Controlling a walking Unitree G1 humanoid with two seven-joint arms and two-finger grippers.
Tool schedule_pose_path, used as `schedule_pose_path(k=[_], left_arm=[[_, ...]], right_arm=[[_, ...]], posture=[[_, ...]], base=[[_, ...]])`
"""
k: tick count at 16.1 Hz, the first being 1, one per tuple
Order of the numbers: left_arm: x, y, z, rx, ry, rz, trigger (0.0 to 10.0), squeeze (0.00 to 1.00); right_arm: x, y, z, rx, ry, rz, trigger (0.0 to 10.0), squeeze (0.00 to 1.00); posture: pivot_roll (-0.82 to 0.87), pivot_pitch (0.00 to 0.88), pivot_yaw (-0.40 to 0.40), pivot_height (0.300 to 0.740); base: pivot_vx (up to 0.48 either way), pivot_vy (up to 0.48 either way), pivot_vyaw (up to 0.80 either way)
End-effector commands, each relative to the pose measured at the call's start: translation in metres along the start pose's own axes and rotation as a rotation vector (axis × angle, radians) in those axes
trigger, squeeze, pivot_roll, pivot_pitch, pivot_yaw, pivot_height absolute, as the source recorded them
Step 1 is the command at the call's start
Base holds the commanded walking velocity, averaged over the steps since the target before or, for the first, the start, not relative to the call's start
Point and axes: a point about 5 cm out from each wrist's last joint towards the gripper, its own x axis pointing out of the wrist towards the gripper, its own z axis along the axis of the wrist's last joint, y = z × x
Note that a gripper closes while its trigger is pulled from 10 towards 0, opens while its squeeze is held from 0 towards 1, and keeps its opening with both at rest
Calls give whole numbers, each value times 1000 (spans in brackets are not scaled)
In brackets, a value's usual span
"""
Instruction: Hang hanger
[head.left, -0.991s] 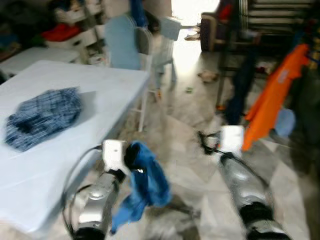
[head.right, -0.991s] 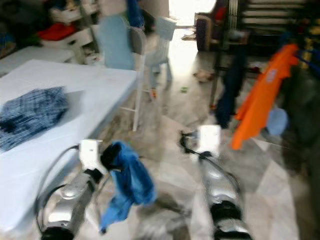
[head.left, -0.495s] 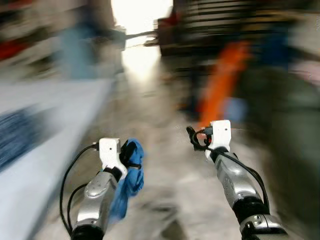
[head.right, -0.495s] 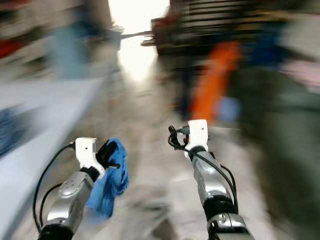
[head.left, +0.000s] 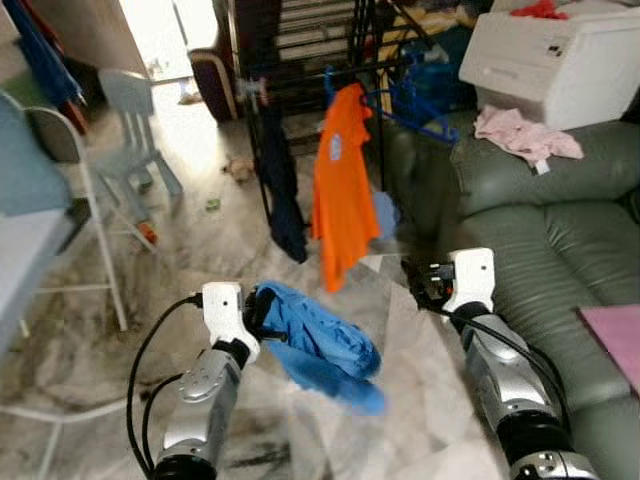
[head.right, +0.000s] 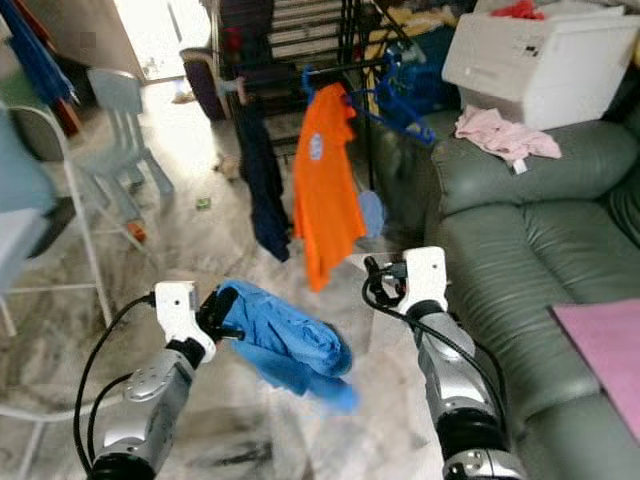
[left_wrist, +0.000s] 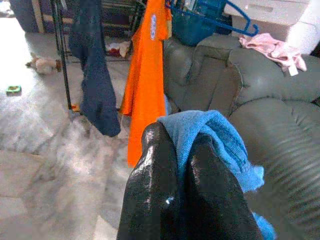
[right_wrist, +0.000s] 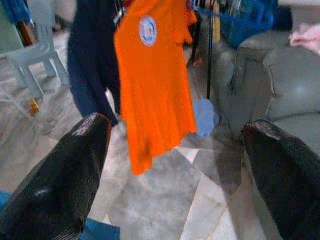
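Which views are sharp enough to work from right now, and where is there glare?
Both eye views are mostly sharp; the doorway is blown out, glaring on the floor, and the swinging blue garment is smeared at its lower edge. Left wrist view: black fingers close and soft, rack clear. Right wrist view: orange shirt clear.

Any hanger inside the blue cloth (head.left: 322, 345) is hidden by its folds. The tips of the left gripper (left_wrist: 181, 150) are covered by that cloth, whose lower end is blurred. The top of the rack (head.left: 300, 80) behind the orange shirt (head.left: 340, 185) is cut off by the edge. The small litter (head.left: 212, 204) on the floor left of the rack is too small to be identified.
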Motion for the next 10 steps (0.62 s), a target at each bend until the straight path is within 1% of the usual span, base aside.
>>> schedule_pose_path(k=[1, 3, 5, 10], left_arm=[[0, 10, 7, 22, -20, 46, 10000, 0], [1, 13, 6, 23, -6, 66, 10000, 0], [2, 15, 8, 43, -5, 73, 10000, 0], [0, 22, 8, 37, -6, 132, 10000, 0]], right_arm=[[-1, 5, 2, -9, -2, 21, 10000, 0], [-3, 5, 1, -9, 1, 22, 10000, 0], [-4, 4, 1, -9, 6, 17, 10000, 0], [-7, 0, 3, -12, 9, 13, 10000, 0]], posture=[[-138, 0, 86, 740], [-142, 0, 91, 740], [-142, 0, 93, 740], [-142, 0, 89, 740]], base=[[345, 334, 0], [259, 403, 0], [0, 437, 0], [0, 450, 0]])
